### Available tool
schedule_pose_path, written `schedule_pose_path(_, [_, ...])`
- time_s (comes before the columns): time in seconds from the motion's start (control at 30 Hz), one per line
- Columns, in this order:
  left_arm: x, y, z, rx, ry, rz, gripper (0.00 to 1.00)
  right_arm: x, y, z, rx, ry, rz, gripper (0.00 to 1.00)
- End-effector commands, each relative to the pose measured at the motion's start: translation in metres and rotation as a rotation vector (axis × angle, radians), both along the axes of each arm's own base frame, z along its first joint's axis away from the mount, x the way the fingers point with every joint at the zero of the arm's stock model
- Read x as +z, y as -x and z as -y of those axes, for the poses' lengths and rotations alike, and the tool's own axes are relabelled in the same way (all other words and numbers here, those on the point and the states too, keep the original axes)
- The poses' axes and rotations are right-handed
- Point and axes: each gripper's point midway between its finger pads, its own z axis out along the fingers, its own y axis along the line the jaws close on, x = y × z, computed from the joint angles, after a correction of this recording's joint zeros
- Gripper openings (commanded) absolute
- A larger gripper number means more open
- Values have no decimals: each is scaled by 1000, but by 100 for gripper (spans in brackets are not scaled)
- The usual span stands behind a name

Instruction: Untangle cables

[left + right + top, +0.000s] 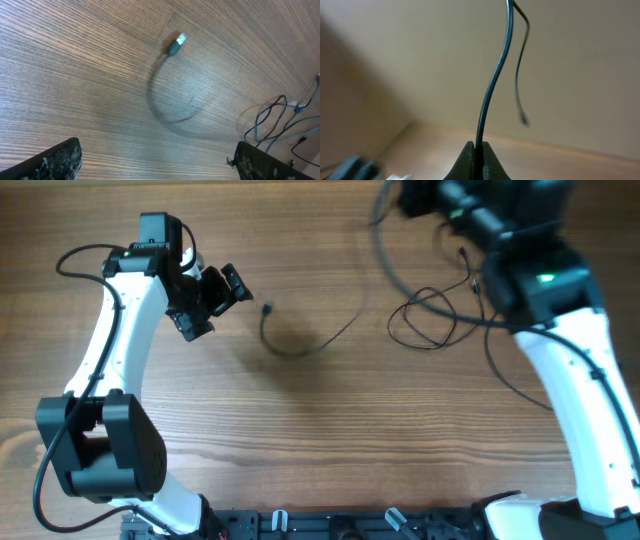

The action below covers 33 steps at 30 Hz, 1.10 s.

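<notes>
The end of a long black cable [300,345], with a silver plug, trails in a curve at the table's middle; the left wrist view shows it [165,90] ahead of the jaws. My left gripper [212,298] is open and empty, hovering just left of it. A tangle of thin black cables [430,315] lies in loops at the right, also in the left wrist view [272,122]. My right gripper [479,150] is raised at the top right and shut on a black cable [492,85] that rises from its jaws. A second thin strand [520,75] hangs beside it.
The wooden table [330,440] runs across the view. The right arm [570,360] reaches over the right side above the tangle. The left arm's base [242,523] stands at the front left. A dark rail [340,525] lines the front edge.
</notes>
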Motion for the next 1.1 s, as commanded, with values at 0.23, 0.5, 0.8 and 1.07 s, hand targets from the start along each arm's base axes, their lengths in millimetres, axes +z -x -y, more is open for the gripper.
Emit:
schedule_pose_path(0.23, [4, 0, -1, 13, -4, 7, 100, -172, -2, 114, -175, 396, -512, 4])
schedule_pose_path(0.5, [4, 0, -1, 13, -4, 7, 100, -277, 17, 118, -118, 462, -878, 73])
schedule_pose_path(0.8, [4, 0, -1, 13, -4, 7, 100, -286, 18, 118, -115, 463, -907, 100])
schedule_pose_path(1.07, [4, 0, -1, 13, -4, 7, 100, -280, 5, 117, -130, 449, -851, 100])
